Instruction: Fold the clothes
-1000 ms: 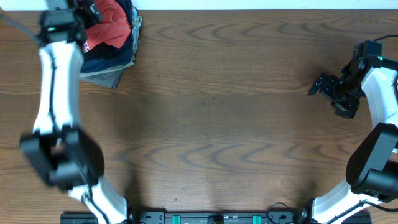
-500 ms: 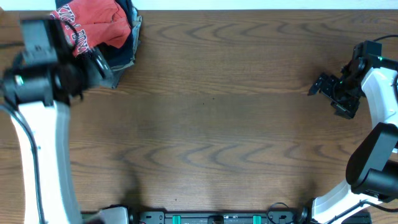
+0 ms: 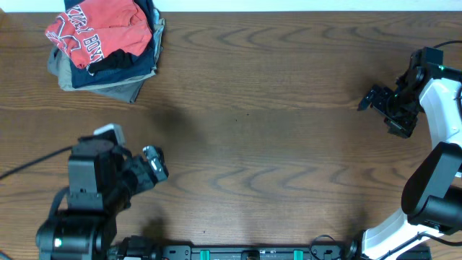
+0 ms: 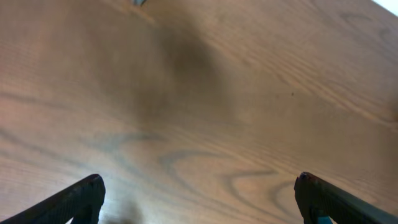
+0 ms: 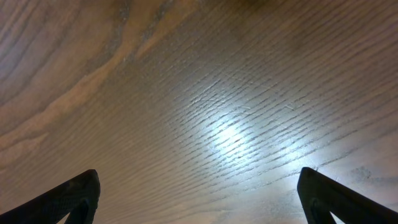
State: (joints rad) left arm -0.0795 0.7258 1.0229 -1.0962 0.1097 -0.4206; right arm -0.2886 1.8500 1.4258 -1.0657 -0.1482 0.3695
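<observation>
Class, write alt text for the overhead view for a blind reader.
A crumpled red T-shirt lies on a stack of folded dark garments at the table's far-left corner. The left tool and right tool are open and empty, away from it.

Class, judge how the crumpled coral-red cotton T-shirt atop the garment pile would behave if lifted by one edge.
Probably floppy: the coral-red T-shirt lies bunched in soft folds. Likely to drape and unfurl, perhaps tugging the dark folded garments beneath.
</observation>
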